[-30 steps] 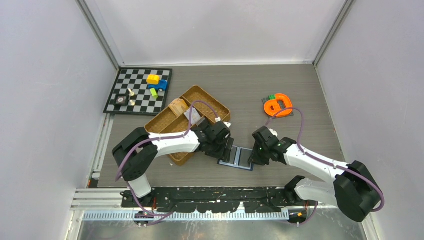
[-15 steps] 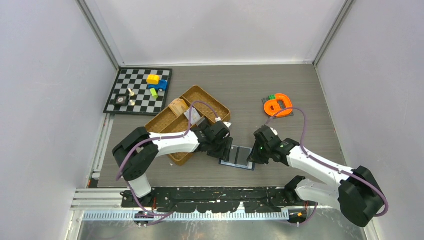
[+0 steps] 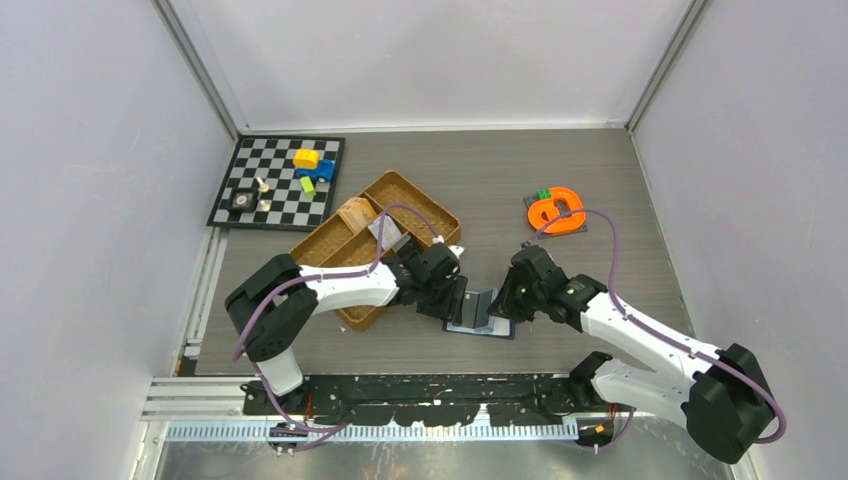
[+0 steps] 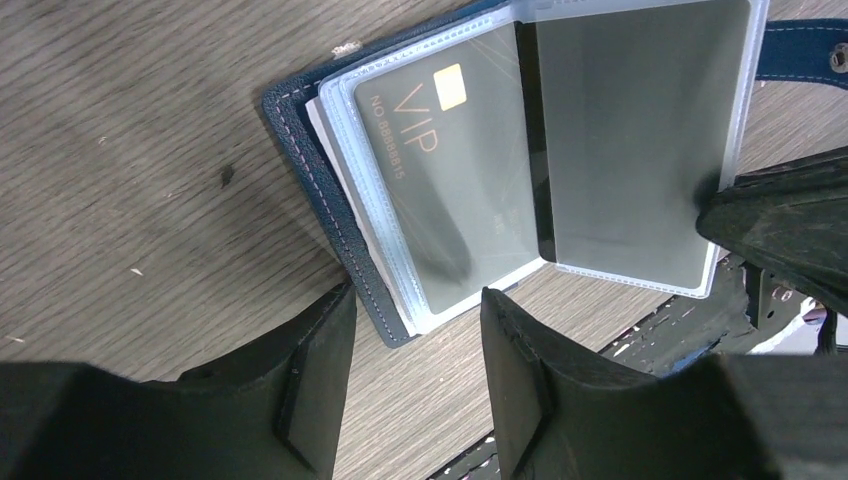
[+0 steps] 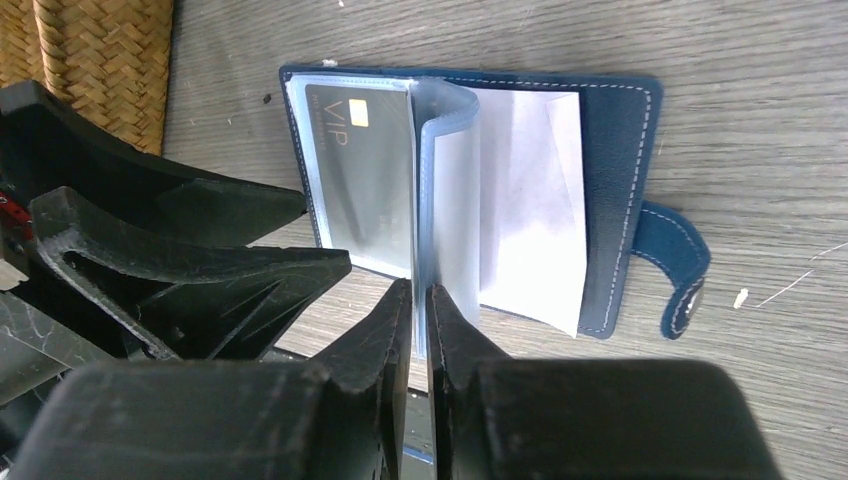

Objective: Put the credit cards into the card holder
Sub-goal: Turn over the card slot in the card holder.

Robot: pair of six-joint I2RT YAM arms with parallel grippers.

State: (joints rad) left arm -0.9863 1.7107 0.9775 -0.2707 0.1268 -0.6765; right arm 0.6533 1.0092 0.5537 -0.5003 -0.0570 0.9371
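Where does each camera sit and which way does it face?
Top external: above and behind the bases, looking down on the table; both arms show, meeting at the card holder.
Left wrist: on its arm, looking down past the open left end effector at the VIP card.
Right wrist: on its arm, looking down the right end effector, shut on a clear sleeve.
Shared: both wrist views show the card holder and VIP card, from opposite sides.

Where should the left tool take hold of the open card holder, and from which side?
Probably the navy cover edge of the card holder, on the woven tray side, where bare leather juts past the clear sleeves. The left tool sits open at that corner; the right tool pinches one sleeve upright, occupying the middle.
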